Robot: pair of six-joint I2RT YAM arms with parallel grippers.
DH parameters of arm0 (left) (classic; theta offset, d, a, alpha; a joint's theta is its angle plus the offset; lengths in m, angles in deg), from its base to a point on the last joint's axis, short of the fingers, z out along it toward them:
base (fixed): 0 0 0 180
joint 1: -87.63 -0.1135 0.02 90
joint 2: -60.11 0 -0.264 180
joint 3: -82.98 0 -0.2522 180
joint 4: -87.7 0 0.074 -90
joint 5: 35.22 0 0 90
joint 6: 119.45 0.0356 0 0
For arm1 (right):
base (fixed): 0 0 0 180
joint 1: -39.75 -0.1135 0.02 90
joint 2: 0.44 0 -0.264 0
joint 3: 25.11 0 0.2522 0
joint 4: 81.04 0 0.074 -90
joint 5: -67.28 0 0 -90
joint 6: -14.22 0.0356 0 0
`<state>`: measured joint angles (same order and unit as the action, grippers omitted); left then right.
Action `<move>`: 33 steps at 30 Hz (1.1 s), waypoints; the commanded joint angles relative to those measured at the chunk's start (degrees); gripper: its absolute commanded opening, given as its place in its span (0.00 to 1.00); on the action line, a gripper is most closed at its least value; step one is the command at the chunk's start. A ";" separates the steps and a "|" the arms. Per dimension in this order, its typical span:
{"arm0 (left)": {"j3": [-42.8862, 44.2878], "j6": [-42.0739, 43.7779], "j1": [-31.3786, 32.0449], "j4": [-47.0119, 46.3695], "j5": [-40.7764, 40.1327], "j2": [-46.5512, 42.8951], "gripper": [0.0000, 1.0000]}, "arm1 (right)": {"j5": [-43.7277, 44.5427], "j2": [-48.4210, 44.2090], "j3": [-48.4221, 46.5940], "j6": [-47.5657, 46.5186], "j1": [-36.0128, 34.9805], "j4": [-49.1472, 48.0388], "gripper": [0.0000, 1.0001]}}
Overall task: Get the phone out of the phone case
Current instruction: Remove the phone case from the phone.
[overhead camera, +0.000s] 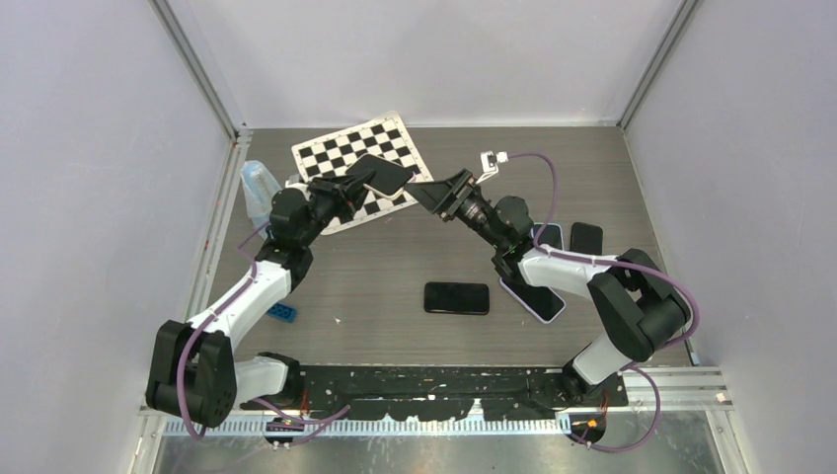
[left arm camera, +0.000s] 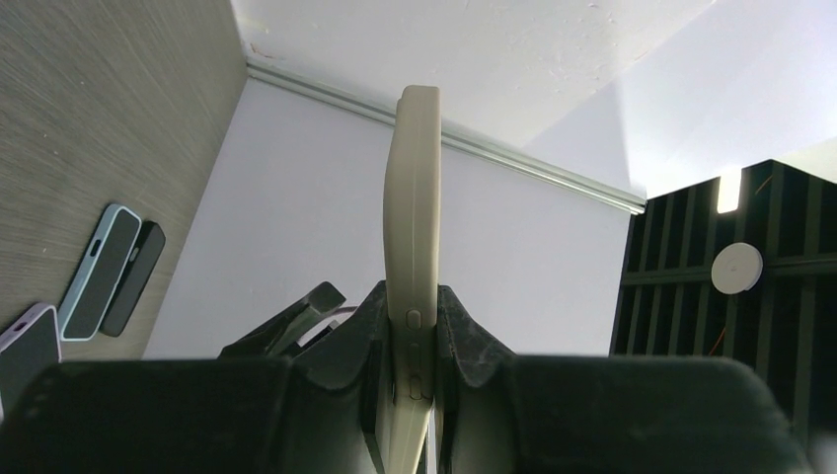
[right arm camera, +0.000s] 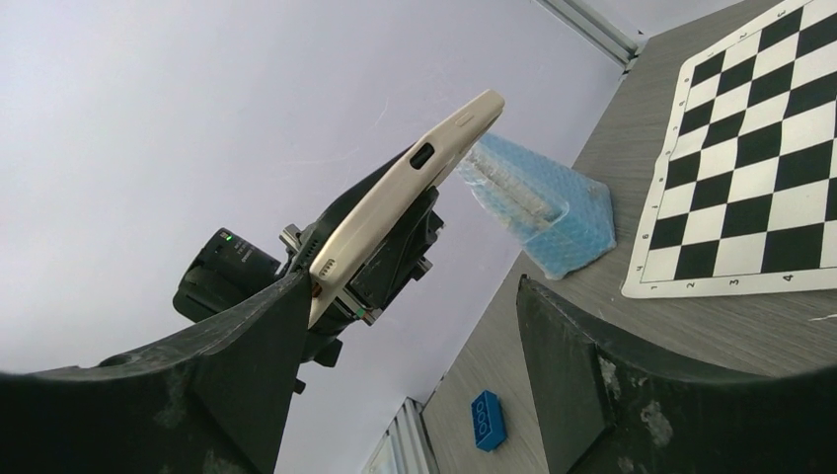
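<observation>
**End effector state.** The left end effector point(overhead camera: 355, 187) is clamped on the phone case point(overhead camera: 383, 174). In the left wrist view its two fingers point(left arm camera: 464, 341) press on the two broad faces of the case point(left arm camera: 413, 197), at the end nearest the wrist, with a side button sitting between them. The right end effector point(overhead camera: 426, 191) stands with its jaws wide apart and holds nothing. It sits just beside the free end of the case. We cannot tell whether it touches the case.

**Appearance.** The case is cream-beige with rounded corners. The right wrist view shows one narrow edge of the case point(right arm camera: 415, 188), which carries a dark oval cut-out, a raised button and a small row of holes. In the top view the upward face is dark.

**Location and orientation.** The case is held in the air, clear of the counter point(overhead camera: 395, 267), above the right edge of the checkerboard mat point(overhead camera: 341, 148). In the top view its long axis runs from the left end effector out to the right and slightly toward the arm bases. The free end points toward the right end effector. In the left wrist view the case extends straight out from the fingers, narrow edge toward the camera.

**Surroundings.** A separate black phone point(overhead camera: 457, 297) lies flat on the counter between the two arms, well apart from the held case.
</observation>
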<state>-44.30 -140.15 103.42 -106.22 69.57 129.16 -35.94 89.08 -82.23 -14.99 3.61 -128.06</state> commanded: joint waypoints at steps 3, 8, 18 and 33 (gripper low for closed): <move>1.05 -3.73 0.55 -11.47 0.70 -3.33 0.00 | -2.54 1.41 0.57 -1.08 0.10 1.73 0.81; 1.10 -3.45 0.98 -11.64 1.46 -3.12 0.00 | -2.44 1.70 -0.60 -0.23 0.32 3.78 0.81; 3.80 0.03 1.69 -20.08 8.82 0.48 0.00 | -1.75 3.17 -5.50 11.29 2.83 17.00 0.53; 11.14 13.44 6.43 -19.69 18.01 4.37 0.00 | -9.67 9.19 -14.05 19.44 2.95 19.55 0.48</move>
<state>-40.78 -130.77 103.88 -118.07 71.34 137.80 -43.30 95.33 -93.90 5.12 7.94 -113.61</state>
